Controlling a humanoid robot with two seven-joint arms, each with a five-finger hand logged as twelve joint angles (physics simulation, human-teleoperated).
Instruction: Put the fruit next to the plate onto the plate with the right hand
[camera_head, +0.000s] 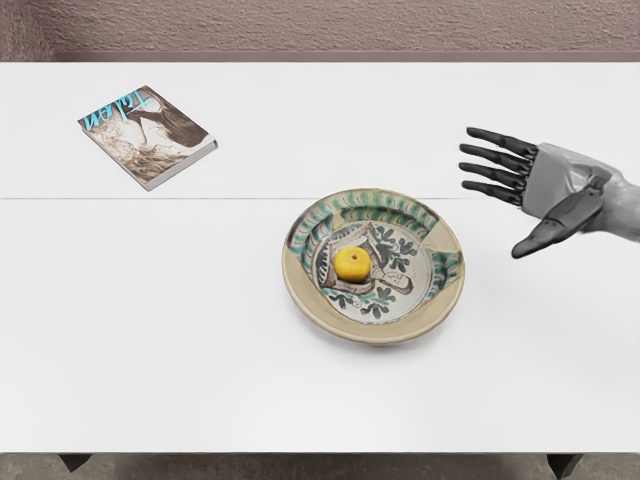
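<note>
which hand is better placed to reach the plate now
Right. The right hand is open just right of the plate; no left arm shows. The fruit already lies on the plate, so probably only retreat remains.

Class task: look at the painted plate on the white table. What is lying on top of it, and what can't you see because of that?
One yellow fruit sits on the middle of the plate. It hides the patch of painted pattern beneath it. The right hand is open, off to the side.

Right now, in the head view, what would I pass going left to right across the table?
A book → the plate, with the yellow fruit sitting on it → the right robot hand, open and holding nothing.
</note>
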